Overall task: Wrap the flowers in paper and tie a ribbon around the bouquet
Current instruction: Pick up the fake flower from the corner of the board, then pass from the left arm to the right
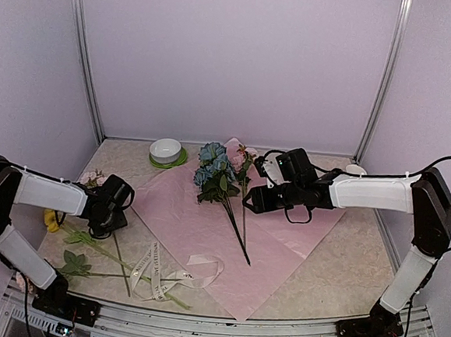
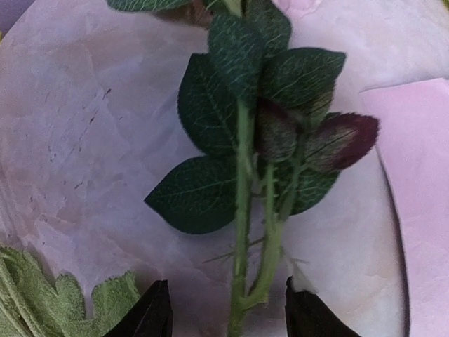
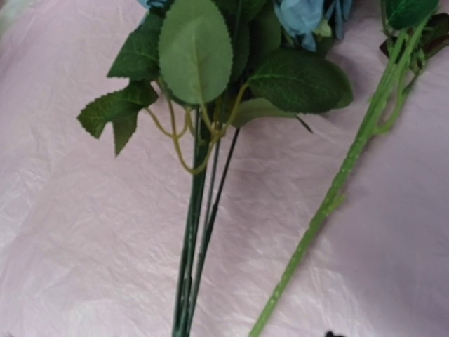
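Left jaws stand open on either side of a thorny green stem [image 2: 242,210] with dark red-tinged leaves, their fingertips [image 2: 151,319] not yet pinching it, low over the tabletop [image 1: 334,278] just off the paper's left edge. The right jaws are part open; they hang over the paper, and their own camera hardly shows them. To my eye the gathering step is in hand. The paper [image 1: 204,237] lies flat and wide, the flowers [image 1: 217,172] rest on its far half with thin stems running toward the near corner, and nothing is rolled yet. The next move, I'd say, is closing on that loose stem and carrying it over to the bunch. The ribbon [image 1: 166,273] lies looped by the paper's near-left edge. More loose sprigs [image 1: 79,239] crowd the left arm's side, and a white bowl [image 1: 167,150] sits near the paper's far corner.
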`<move>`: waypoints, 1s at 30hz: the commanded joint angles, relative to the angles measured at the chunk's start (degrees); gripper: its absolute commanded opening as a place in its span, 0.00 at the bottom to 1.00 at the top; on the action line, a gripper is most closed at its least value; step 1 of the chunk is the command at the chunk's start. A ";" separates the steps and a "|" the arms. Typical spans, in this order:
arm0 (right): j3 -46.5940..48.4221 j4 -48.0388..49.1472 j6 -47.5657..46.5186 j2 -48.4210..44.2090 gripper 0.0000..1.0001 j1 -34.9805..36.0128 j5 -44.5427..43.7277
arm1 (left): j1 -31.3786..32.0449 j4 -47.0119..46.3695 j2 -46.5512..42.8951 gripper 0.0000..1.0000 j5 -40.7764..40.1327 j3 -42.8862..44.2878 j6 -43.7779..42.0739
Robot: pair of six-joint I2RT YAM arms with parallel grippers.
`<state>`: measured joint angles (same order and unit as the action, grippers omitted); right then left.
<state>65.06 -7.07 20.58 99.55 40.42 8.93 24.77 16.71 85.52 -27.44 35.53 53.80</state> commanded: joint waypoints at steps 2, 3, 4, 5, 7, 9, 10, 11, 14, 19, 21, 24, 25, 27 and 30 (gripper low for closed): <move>0.15 -0.90 -0.71 0.38 0.59 -0.26 -0.53 | -0.61 -3.33 3.61 0.43 2.75 -1.56 -0.43; 0.18 -0.99 -0.69 0.46 0.59 -0.26 -0.43 | -0.46 -3.37 4.16 0.31 2.88 -1.19 -0.64; 0.31 -1.03 -0.67 0.47 0.59 -0.26 -0.32 | -0.58 -3.22 4.31 0.15 3.06 -0.90 -0.81; 0.34 -1.06 -0.63 0.43 0.59 -0.26 -0.25 | -0.67 -2.47 3.89 0.02 1.85 -0.64 0.06; 0.40 -1.38 -0.75 0.11 0.60 -0.26 0.01 | -0.38 -0.36 0.47 0.00 -1.83 -0.54 1.52; 0.08 -1.52 -1.12 -0.48 0.60 -0.26 -0.04 | -0.27 2.11 -5.42 0.00 -6.21 -0.17 1.90; -0.12 -1.50 -1.18 -0.79 0.60 -0.26 -0.09 | -0.22 4.06 -8.45 0.00 -8.56 0.74 1.92; -0.26 -1.39 -1.28 -1.03 0.61 -0.26 -0.08 | 0.06 6.27 -11.60 0.00 -11.50 2.37 1.65; -0.30 -0.89 -1.52 -1.24 0.61 -0.25 0.80 | 3.04 11.10 -20.09 0.00 -21.95 7.28 -1.65; 0.52 -0.08 -1.67 -1.19 0.61 -0.26 2.64 | 15.18 3.68 -28.71 0.00 -45.66 11.96 -19.89; 0.71 0.29 -1.95 -1.43 0.61 -0.26 3.13 | 20.03 -11.99 -30.42 0.00 -51.59 9.83 -39.56; 1.34 0.32 -2.34 -1.63 0.61 -0.26 3.61 | 26.32 -39.86 -29.67 0.00 -55.74 5.55 -70.08; 1.60 0.25 -2.52 -1.76 0.61 -0.26 3.78 | 27.41 -47.22 -28.83 0.00 -55.86 4.50 -76.70; 1.73 0.24 -2.84 -2.16 0.61 -0.26 4.44 | 28.42 -53.60 -27.96 0.00 -55.39 3.94 -81.82; 1.17 1.80 -4.31 -3.48 0.61 -0.26 6.63 | 30.81 -41.01 -28.85 0.00 -50.13 8.09 -69.90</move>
<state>65.19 -7.53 18.46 99.44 40.42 12.53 53.06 -20.38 57.56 -78.32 40.38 -10.17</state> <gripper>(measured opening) 0.612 0.038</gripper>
